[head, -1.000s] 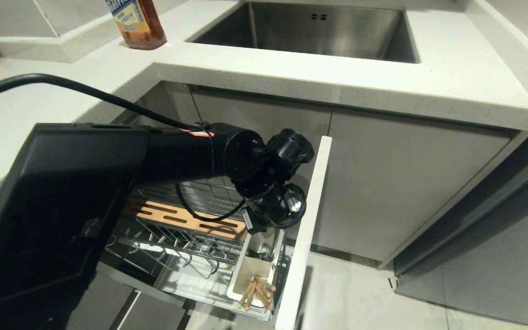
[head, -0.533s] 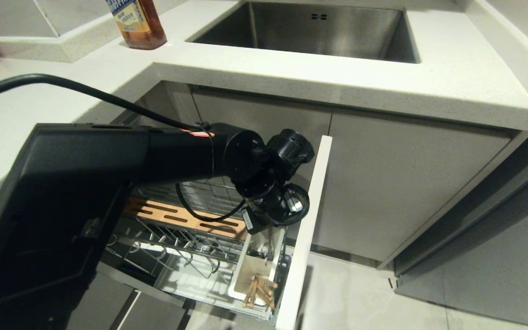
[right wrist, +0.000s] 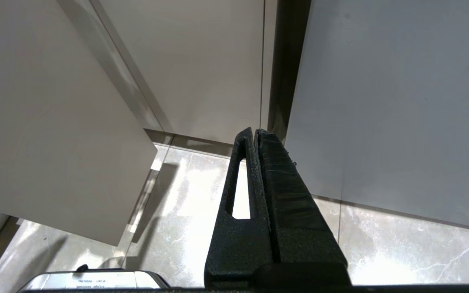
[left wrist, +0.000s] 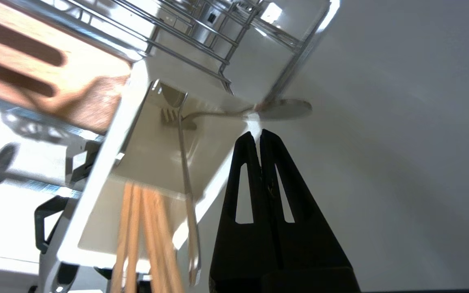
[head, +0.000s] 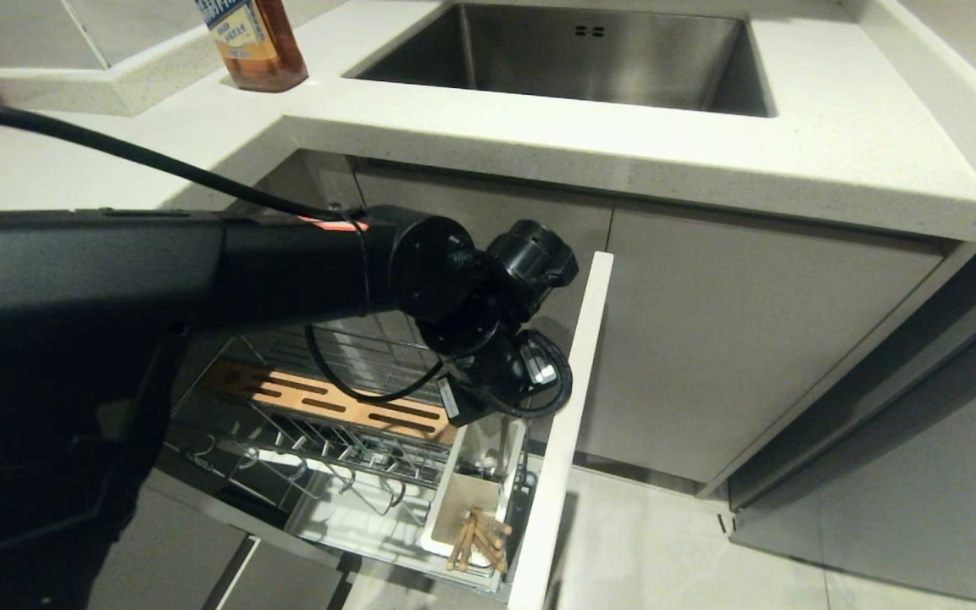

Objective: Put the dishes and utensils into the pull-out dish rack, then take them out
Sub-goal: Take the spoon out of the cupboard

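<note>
Left pincer (left wrist: 257, 136) closed, spoon (left wrist: 234, 114) just beyond

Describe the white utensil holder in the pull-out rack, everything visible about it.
The utensil holder is a white, plastic-looking rectangular tub with a rolled rim. It sits upright in the chrome rack, beside the pale cabinet front and against the end of the slotted wooden strip. Light wooden chopsticks lean out of one end; metal utensils stand in the other. The left gripper, shut, hangs beside its rim.
</note>
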{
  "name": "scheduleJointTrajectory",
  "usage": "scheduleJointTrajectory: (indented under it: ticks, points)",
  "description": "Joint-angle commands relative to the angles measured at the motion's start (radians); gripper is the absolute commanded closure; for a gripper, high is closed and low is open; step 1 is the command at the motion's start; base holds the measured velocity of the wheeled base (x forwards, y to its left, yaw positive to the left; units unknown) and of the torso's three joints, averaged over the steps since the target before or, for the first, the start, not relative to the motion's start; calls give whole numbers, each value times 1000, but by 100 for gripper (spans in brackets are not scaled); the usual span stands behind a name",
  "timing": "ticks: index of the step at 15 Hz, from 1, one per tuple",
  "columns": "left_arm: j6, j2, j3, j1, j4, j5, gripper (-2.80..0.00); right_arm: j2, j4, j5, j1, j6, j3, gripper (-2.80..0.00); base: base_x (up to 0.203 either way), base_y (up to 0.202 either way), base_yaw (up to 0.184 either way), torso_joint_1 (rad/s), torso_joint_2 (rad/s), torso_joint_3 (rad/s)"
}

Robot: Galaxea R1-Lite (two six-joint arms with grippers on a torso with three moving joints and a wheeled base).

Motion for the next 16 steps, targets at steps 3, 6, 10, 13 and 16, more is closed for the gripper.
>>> scheduleJointTrajectory:
  ticks: [3, 6, 10, 13, 16]
  points:
    - [30, -87, 0, -16, 71, 4, -280, 0, 0, 0, 0, 0, 0, 0, 0, 0, 0, 0, 0, 0]
    - [53, -113, 5, -35, 171, -5, -280, 0, 0, 0, 0, 0, 0, 0, 0, 0, 0, 0, 0, 0]
    - [33, -122, 100, -40, 200, -15, -280, 0, 0, 0, 0, 0, 0, 0, 0, 0, 0, 0, 0, 0]
    - [30, -148, 165, -40, 133, -56, -280, 0, 0, 0, 0, 0, 0, 0, 0, 0, 0, 0, 0, 0]
    - [28, -147, 231, -63, 64, -58, -280, 0, 0, 0, 0, 0, 0, 0, 0, 0, 0, 0, 0, 0]
